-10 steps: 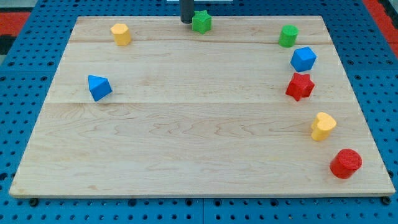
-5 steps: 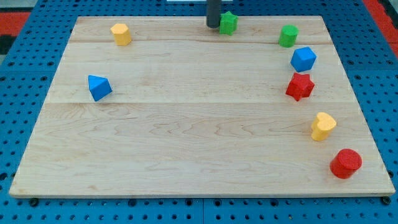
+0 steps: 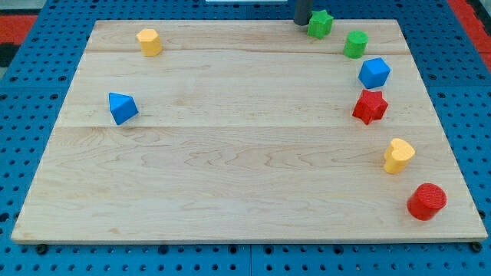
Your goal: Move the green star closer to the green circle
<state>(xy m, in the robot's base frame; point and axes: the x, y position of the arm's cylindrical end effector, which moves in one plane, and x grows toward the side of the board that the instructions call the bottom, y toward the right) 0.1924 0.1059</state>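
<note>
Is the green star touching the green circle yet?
No, a strip of bare board separates the green star from the green circle, with my tip on the star's left.

1. The rod [image 3: 301,9] is cut off by the view's top edge, so only its short lower stretch shows; its tip [image 3: 301,23] sits just left of the green star [image 3: 320,24].
2. Whether the tip touches the green star cannot be told, since the two overlap in the picture.
3. The blue pegboard [image 3: 23,115] around the desk [image 3: 230,153] runs out of the view on all sides.
4. Red patches [image 3: 15,23] in the top corners are cropped; what they are cannot be told.
</note>
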